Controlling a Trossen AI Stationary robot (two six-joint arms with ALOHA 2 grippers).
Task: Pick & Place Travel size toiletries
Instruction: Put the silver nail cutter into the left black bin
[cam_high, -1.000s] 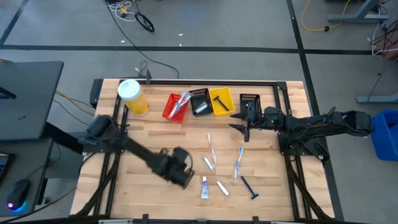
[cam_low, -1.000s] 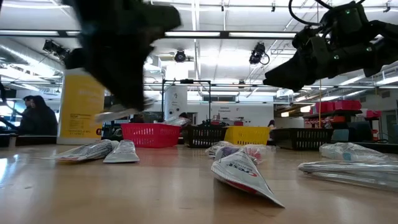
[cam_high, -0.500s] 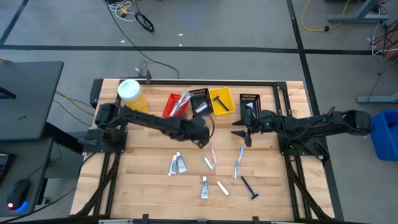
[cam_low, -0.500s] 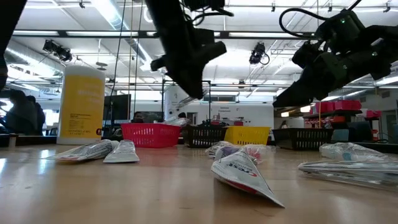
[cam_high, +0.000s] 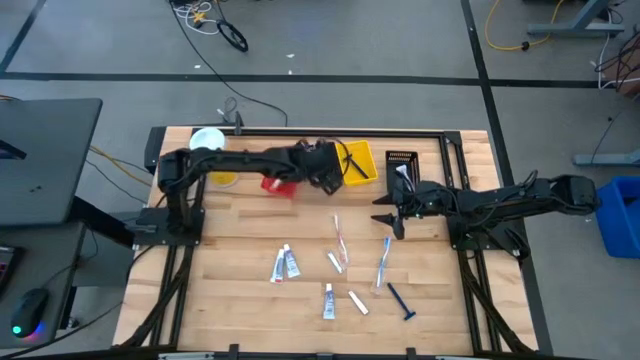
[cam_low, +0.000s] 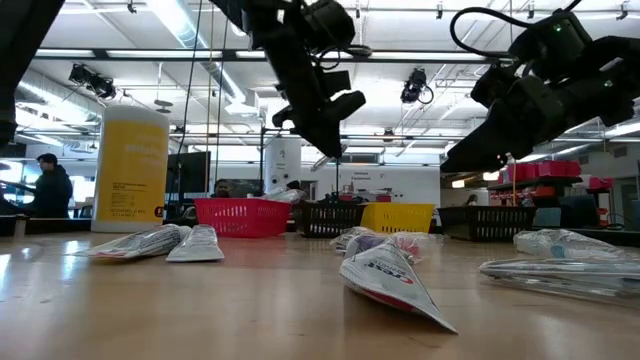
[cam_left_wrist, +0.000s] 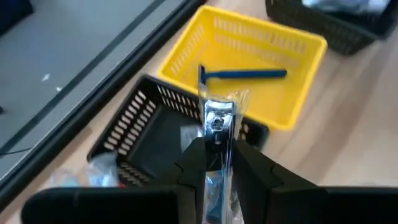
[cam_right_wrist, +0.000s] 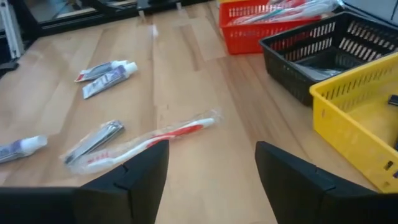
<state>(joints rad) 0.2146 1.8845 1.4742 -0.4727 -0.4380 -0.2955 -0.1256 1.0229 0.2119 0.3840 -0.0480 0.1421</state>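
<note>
Change since a second earlier: the left tool (cam_high: 325, 172), then low over the worktop's (cam_high: 240, 240) front left, had crossed to the bin row at the back. It hovered above the black bin (cam_left_wrist: 146, 127), clenched on a packeted nail clipper (cam_left_wrist: 217, 121) that stuck up between its fingers (cam_left_wrist: 189, 168). Two tubes (cam_high: 284, 264), hidden under that arm a second before, lay bare on the worktop. The right tool (cam_high: 393, 208) sat slightly lower than before, near the far black bin (cam_high: 401, 160), jaws released and empty.

Containers:
- Red bin (cam_right_wrist: 273, 18): toothbrushes in clear wrap.
- Black bin: pale packets, hard to tell apart.
- Yellow bin (cam_left_wrist: 249, 59): one blue razor (cam_left_wrist: 242, 74).
- Far black bin: contents unclear.
- Yellow canister (cam_low: 131, 168): upright at back left, partly under the left arm in the high view.

Loose on worktop: red toothbrush (cam_right_wrist: 161, 140) with a second nail clipper (cam_right_wrist: 99, 138) just beside it; blue toothbrush (cam_high: 384, 261); razor (cam_high: 401, 300); another tube (cam_high: 328, 300); a small packet (cam_high: 357, 301).
</note>
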